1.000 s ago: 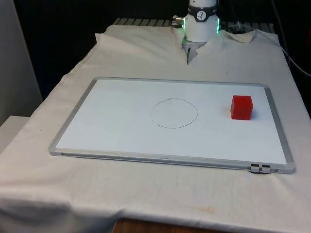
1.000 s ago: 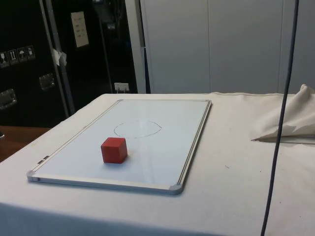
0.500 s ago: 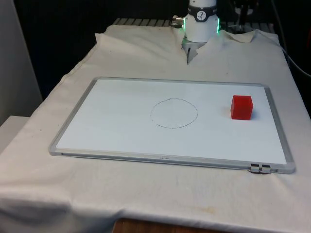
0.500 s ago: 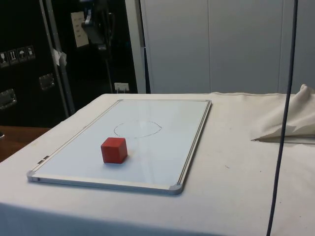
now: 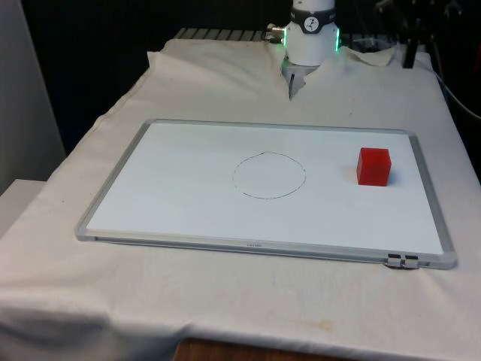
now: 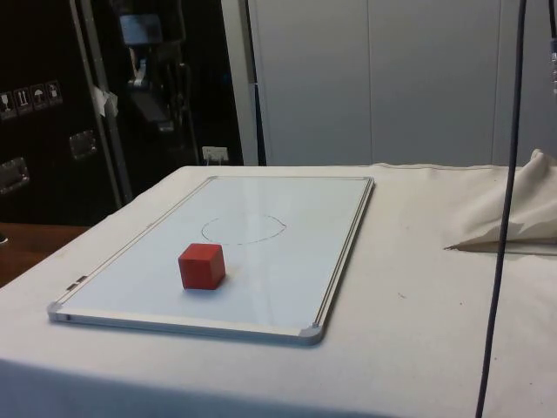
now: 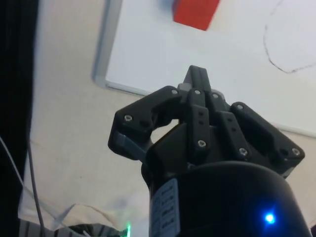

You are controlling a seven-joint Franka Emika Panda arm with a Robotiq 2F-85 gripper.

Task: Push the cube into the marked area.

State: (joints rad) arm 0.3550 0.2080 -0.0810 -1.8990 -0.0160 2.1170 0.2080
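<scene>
One red cube (image 5: 373, 166) sits near the whiteboard's (image 5: 188, 203) edge on the front view's right, exactly where it was a second ago, well apart from the drawn circle (image 5: 268, 175) at the board's middle. Nothing on the white-clothed bench (image 5: 225, 301) has shifted. Farther back, the gripper (image 7: 196, 76) has come into sight above the bench's far end on the front view's right, where a second ago it was out of frame; its fingers are pressed together, holding nothing and touching nothing, pointing down towards the board's corner near the cube.
</scene>
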